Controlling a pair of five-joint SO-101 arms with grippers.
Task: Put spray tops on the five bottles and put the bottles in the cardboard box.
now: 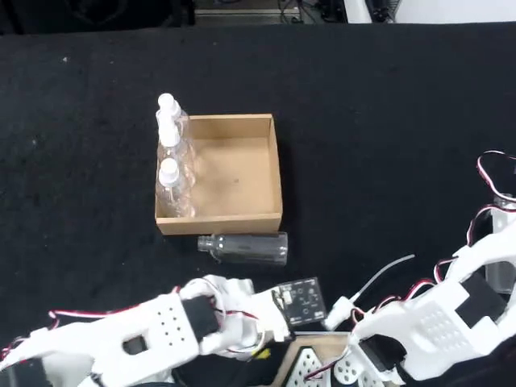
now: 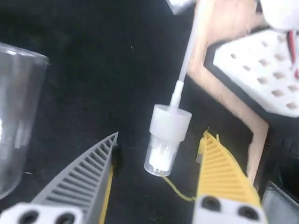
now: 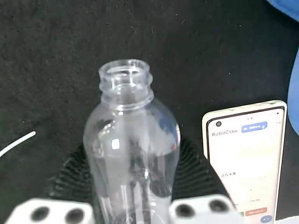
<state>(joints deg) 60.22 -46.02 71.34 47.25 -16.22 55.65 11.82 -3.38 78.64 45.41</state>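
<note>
Your left hand point(image 2: 160, 137) gapes around the loose top point(image 2: 170, 122), your right hand point(image 3: 140, 191) grips a bottle point(image 3: 131, 135); close off-centre and the top could skid away.

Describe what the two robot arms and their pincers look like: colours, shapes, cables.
Both arms are white plastic shells with grids of small round holes: the left arm and the right arm. Thin red and black cables loop along them. The left pincer has a grey ribbed finger and a yellow one; the right pincer has black ribbed fingers on a white base.
</note>
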